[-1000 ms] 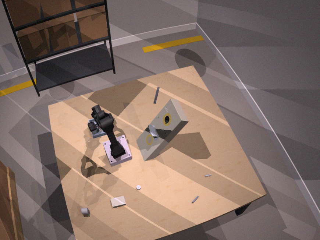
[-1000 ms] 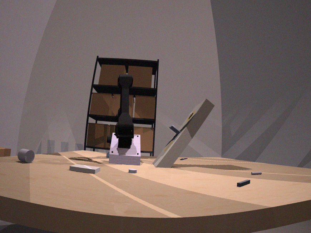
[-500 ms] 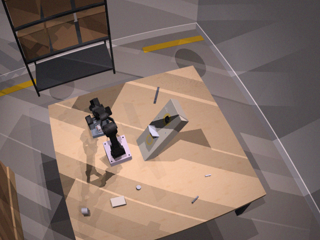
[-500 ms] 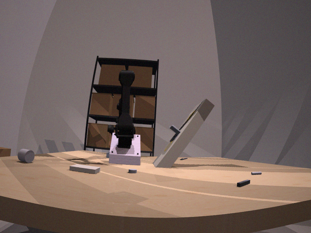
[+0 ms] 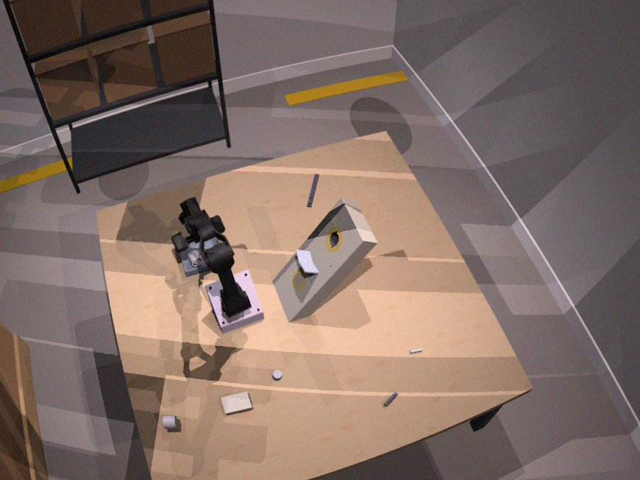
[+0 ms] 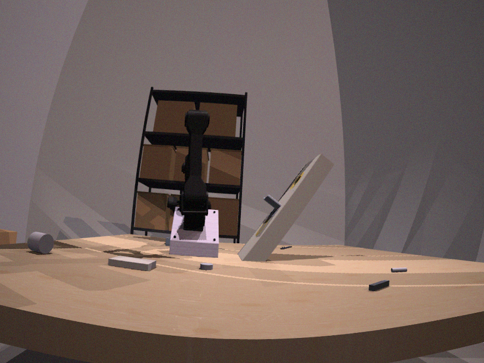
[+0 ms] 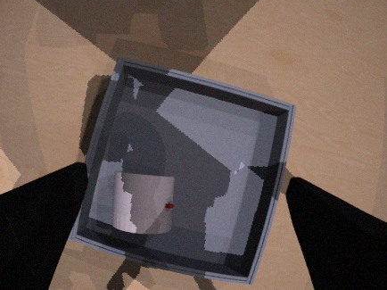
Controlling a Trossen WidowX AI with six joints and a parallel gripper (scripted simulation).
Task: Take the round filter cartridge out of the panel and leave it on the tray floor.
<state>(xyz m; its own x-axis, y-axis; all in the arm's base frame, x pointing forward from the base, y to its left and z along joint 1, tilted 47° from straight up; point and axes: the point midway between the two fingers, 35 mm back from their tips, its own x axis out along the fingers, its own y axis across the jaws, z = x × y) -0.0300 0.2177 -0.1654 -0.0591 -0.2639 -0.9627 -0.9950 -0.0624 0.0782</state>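
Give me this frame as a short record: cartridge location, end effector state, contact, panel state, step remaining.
cartridge: filter cartridge lying inside the tray, near one wall
end effector: end effector open, fingers spread outside the tray's walls, holding nothing
contact: none visible with the cartridge
panel: service panel tilted on the table, one round hole open
remaining: retreat clear of the tray, judging by eye
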